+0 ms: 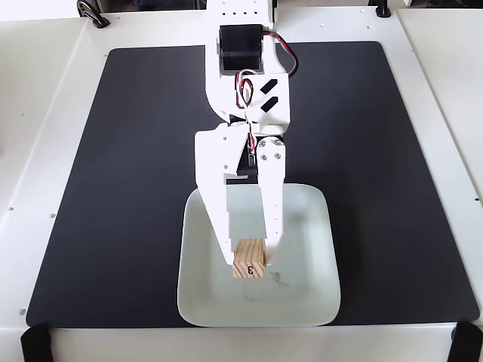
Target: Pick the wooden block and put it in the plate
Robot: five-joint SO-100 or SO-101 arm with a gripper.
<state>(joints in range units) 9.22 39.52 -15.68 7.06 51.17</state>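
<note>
The wooden block (250, 259), light tan with a "3" on its near square end, is held between the two white fingers of my gripper (251, 258), which is shut on it. Block and gripper are over the middle of the pale mint-white square plate (311, 226), which lies at the near centre of the black mat in the fixed view. I cannot tell whether the block touches the plate's floor. The white arm reaches in from the top edge and covers part of the plate's far rim.
A black mat (136, 188) covers most of the white table (45, 113). Black clamps sit at the near corners (34, 345) and a black hook-like item (89, 13) at the far left. A seam to another white surface runs along the right side.
</note>
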